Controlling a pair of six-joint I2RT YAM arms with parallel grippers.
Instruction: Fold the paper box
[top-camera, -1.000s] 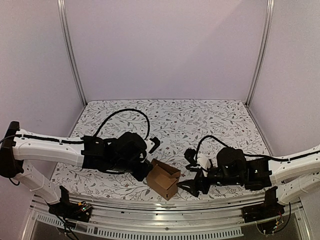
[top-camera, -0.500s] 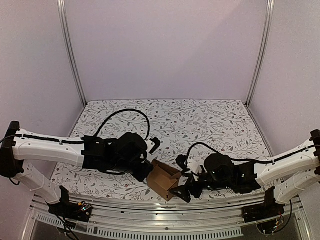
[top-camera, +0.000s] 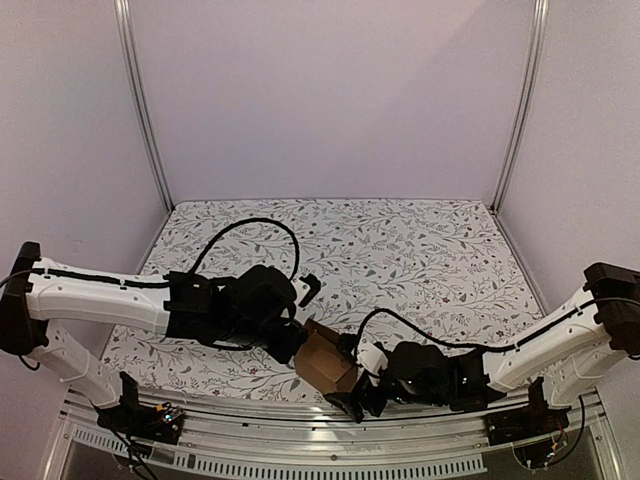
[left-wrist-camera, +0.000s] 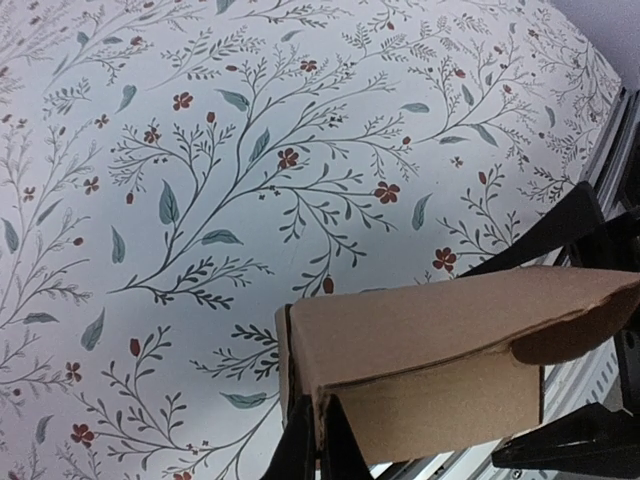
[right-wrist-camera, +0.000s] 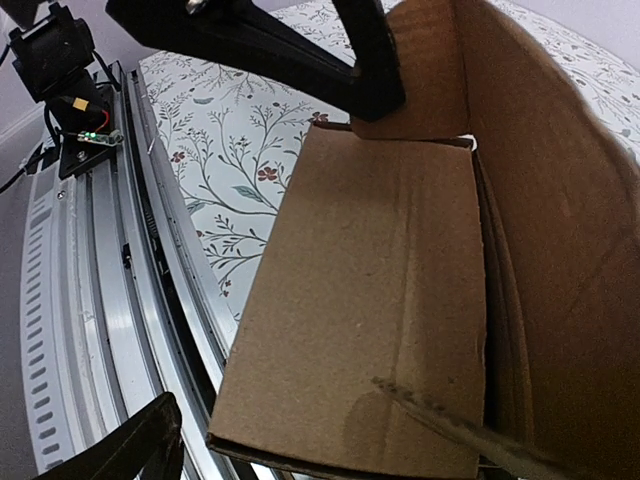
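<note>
**A:** Starting at the left gripper: clamped shut on one thin wall of the paper box, right at a corner edge.

**B:** And at the right gripper: spread wide, gripping nothing, straddling the far end of the box with one finger above and one below.

**A:** Worth worrying about?

**B:** Probably, yes. Closing now from that spot could crush the side panel instead of turning a flap, simply from biting across the whole end. Pushing further in could also twist the box out of the left pinch, given so narrow a hold on bare cardboard.

**A:** Anything else?

**B:** Could tear or crease the wall at the pinched corner if pulled sideways. Might also knock the loose flap at the top inward the wrong way.

**A:** Placement, then?

**B:** Held between the two grippers, pinched at its left end and reaching in between the right fingers. Touching them or not, cannot tell. Sits low over the floral table, close to the metal rail at the near edge. Resting on the cloth or lifted, hard to say.
</note>
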